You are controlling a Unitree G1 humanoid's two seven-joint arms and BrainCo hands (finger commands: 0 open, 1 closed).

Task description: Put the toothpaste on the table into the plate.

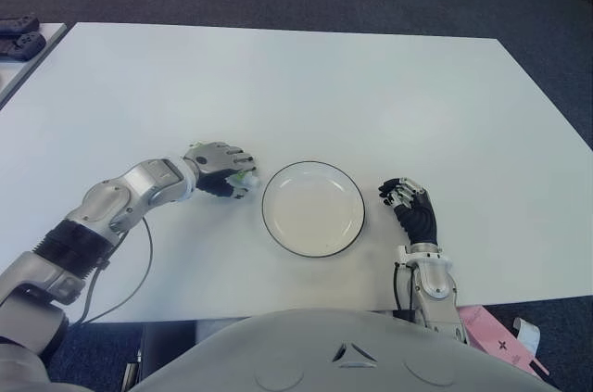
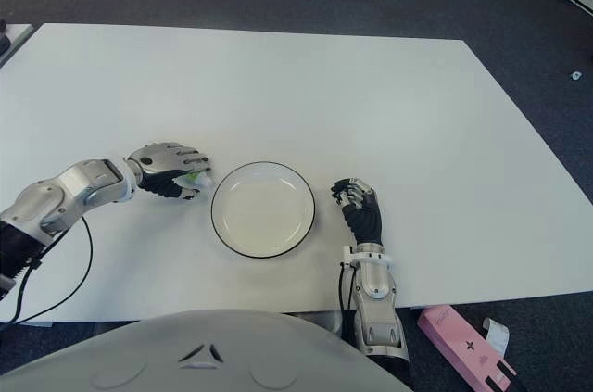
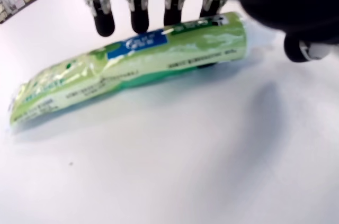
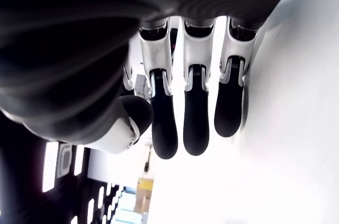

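Looking down through the head cameras, I see the white table point(image 1: 306, 77) with the plate point(image 1: 313, 208), white with a dark rim and nothing in it, lying near the front edge. My left hand point(image 1: 220, 170) is just beside the plate, at about 9 o'clock from it, palm down over the toothpaste point(image 3: 132, 68). From the head views I can see only a small green and white bit of the tube under the fingers, so the grip is hard to judge there. The left wrist view shows more: the tube is green with a blue label, it lies flat on the table, and four fingertips point(image 3: 139, 20) come down along its far edge while the thumb is on the other side, near one end. The fingers are around the tube but not closed on it; I see no squeeze and the tube is not lifted. My right hand point(image 1: 410, 207) shows at about 3 o'clock from the plate, a little apart from it. Its own wrist view shows the fingers point(image 4: 196, 123) half bent and relaxed, with nothing between them. A pink box point(image 2: 463, 346) lies on the floor beyond the table's front edge, at about 5 o'clock from the plate.
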